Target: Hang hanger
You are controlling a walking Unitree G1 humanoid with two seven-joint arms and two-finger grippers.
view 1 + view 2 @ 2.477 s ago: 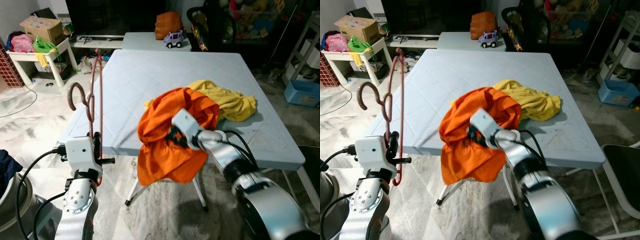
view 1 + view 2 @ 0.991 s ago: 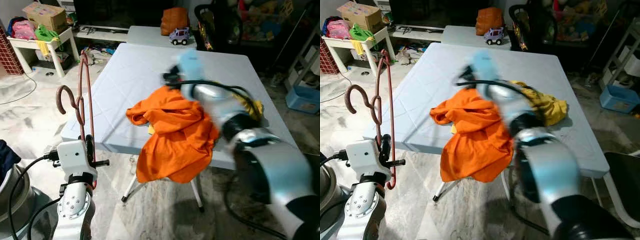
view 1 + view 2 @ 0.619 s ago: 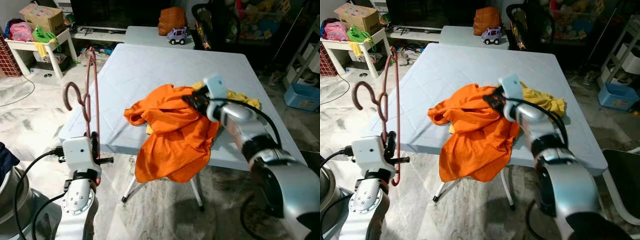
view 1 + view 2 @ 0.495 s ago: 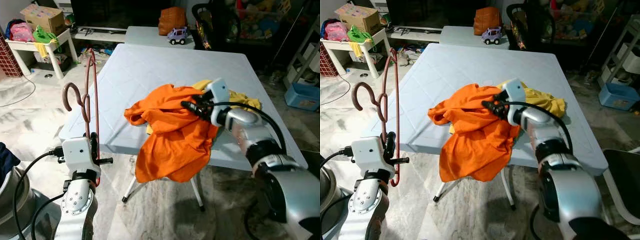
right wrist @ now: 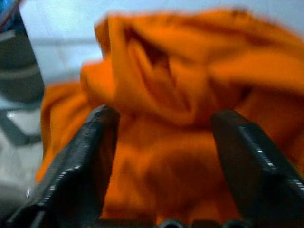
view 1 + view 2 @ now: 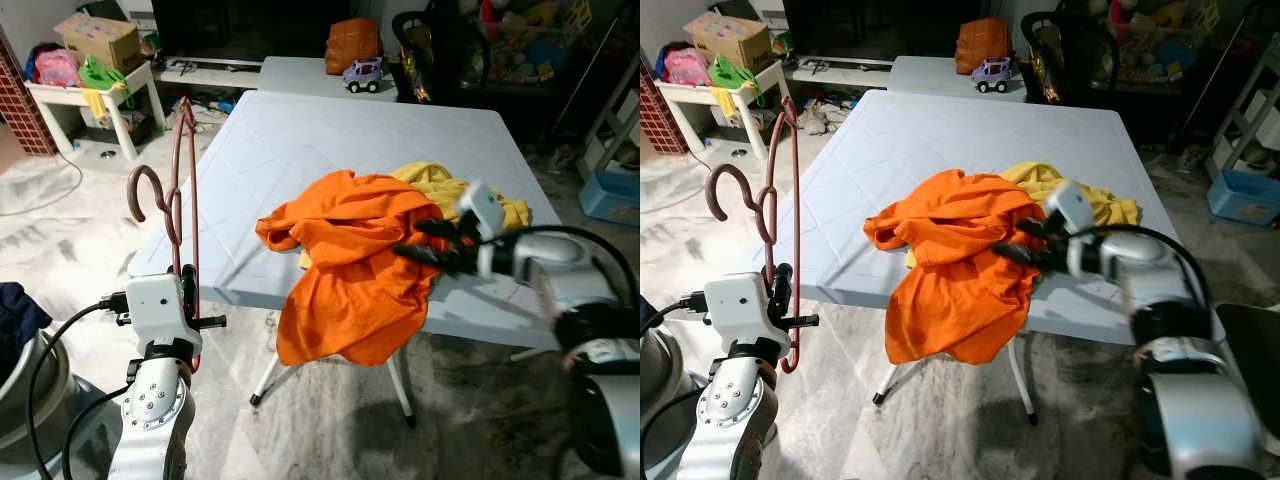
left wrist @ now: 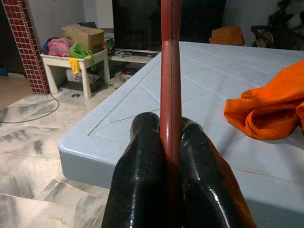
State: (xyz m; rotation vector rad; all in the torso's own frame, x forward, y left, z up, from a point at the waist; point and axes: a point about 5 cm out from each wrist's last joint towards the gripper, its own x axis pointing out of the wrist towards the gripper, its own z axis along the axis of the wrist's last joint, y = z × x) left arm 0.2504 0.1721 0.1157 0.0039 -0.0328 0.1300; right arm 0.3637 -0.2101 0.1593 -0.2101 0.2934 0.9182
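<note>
A dark red hanger point(image 6: 180, 190) stands upright at the left, hook out to the left, and my left gripper point(image 6: 187, 290) is shut on its lower bar; the left wrist view has the bar point(image 7: 170, 71) pinched between both black fingers point(image 7: 142, 180). An orange shirt point(image 6: 355, 260) lies crumpled on the pale blue table point(image 6: 290, 150) and hangs over its front edge. My right gripper point(image 6: 425, 240) is open, fingers spread just above the shirt's right side, holding nothing. In the right wrist view the orange cloth point(image 5: 161, 109) lies blurred between the fingers point(image 5: 85, 161).
A yellow garment point(image 6: 450, 190) lies behind the orange shirt. A second table holds a toy car point(image 6: 363, 73) and an orange bag point(image 6: 352, 43). A small white table with a cardboard box point(image 6: 100, 38) stands at far left, and a blue bin point(image 6: 612, 195) at the right. A dark seat point(image 6: 1250, 350) is near my right side.
My right gripper has let go of the orange shirt and drawn back to the right, open. The shirt now rests on the table. The left gripper still holds the hanger upright.
</note>
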